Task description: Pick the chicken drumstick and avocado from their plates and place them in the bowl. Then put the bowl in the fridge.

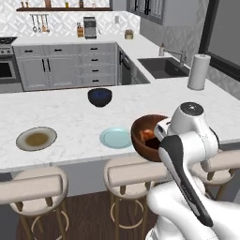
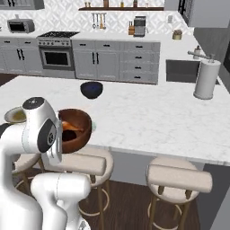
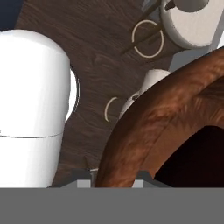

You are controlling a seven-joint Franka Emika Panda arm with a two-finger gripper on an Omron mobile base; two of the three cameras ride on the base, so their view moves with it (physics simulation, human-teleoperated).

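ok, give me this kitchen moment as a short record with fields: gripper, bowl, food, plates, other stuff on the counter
gripper: shut on the rim of the reddish-brown bowl, tips at
bowl: lifted, at the counter's near edge, above the stools
food: chicken drumstick inside the bowl, with a dark item beside it, likely the avocado
plates: tan-olive plate and blue-green plate, both bare
other: dark blue bowl, paper towel roll

The reddish-brown bowl [image 1: 143,136] is seen tilted at the near edge of the counter, above the stools, its wood-grained rim clamped between the fingers [image 3: 85,184]. The orange-brown chicken drumstick [image 2: 71,126] lies inside it beside the dark avocado [image 2: 69,134]. The tan-olive plate [image 1: 36,138] and the pale blue-green plate [image 1: 115,138] lie flat, well apart.
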